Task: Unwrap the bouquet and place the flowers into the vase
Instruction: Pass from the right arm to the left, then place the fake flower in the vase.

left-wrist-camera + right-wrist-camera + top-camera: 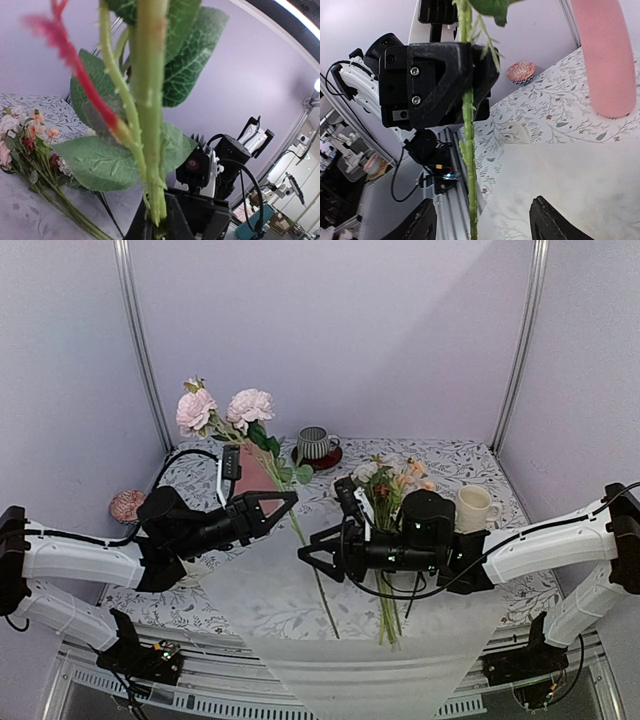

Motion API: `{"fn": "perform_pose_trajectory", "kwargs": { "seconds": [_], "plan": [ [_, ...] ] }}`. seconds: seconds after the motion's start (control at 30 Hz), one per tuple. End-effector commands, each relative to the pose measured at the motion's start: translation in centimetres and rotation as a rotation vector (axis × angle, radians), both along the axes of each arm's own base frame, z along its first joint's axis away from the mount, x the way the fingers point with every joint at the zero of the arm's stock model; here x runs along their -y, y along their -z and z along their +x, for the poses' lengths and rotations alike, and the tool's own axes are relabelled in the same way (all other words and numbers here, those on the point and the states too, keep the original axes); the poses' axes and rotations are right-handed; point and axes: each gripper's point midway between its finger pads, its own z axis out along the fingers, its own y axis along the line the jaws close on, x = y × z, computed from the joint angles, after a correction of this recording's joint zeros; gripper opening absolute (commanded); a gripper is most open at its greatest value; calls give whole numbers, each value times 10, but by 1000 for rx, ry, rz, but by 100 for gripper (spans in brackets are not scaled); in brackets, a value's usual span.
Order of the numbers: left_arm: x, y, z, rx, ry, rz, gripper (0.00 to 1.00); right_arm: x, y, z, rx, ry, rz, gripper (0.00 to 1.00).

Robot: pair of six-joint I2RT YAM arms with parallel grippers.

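Rose stem (150, 125), thin and rather stiff I judge, is clamped in my left gripper (159, 220), below the soft leaves (100, 162); that bare part is the safe hold. My right gripper (485, 220) stands apart, and the pink vase (252, 472) is just behind the left one.

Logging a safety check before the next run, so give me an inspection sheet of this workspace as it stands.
Surface: floral cloth, wrapping paper spread flat on it.
Job's things: pink-bloomed stem held aloft; vase upright; other flowers lying flat.
Clutter: striped mug, cream mug, patterned bowl.
End effectors: left end effector shut on stem; right end effector open beside it.
Cables: black leads along both arms.
Surroundings: lilac walls, metal posts.
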Motion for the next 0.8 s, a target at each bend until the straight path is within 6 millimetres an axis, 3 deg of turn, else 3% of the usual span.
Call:
{"fn": "perform_pose_trajectory", "kwargs": {
  "seconds": [0.0,0.23,0.37,0.67,0.77],
  "plan": [
    [-6,11,14,-20,-75,70,0,19,-9,15,33,132,-1,71],
    [-24,22,51,-53,-202,221,0,67,-19,48,146,398,-78,100],
    [-48,11,81,-43,-299,287,0,93,-26,67,248,497,-124,99],
    [-104,-67,135,93,-504,311,0,119,-18,113,514,683,-288,99],
    [-121,-106,148,159,-582,297,0,126,-6,118,568,731,-309,99]
  ]
}}
